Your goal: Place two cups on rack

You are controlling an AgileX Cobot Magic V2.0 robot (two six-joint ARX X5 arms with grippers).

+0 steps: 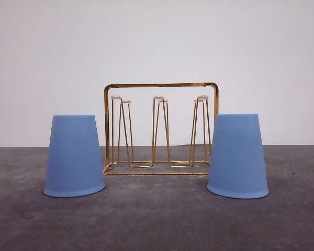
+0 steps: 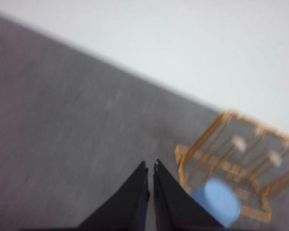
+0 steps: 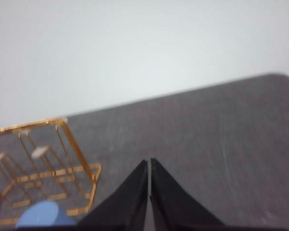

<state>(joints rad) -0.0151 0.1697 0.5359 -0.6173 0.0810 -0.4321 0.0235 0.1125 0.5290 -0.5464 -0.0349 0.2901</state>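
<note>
Front view: cups (image 1: pixel 74 156) (image 1: pixel 237 156) flanking rack (image 1: pixel 161 128) (unlabelled)

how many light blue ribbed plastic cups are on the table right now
2. One light-blue ribbed cup stands upside down left of the gold wire rack; the other cup stands upside down right of it.

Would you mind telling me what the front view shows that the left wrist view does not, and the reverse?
The front view alone shows two light-blue ribbed plastic tumblers, one left of the rack and one right of it, both standing upside down, with every prong bare. The left wrist view alone shows the left gripper, its black fingers closed together over the table. Both views share the gold wire rack, the grey table and the pale wall; the wrist view catches one blue tumbler base.
</note>
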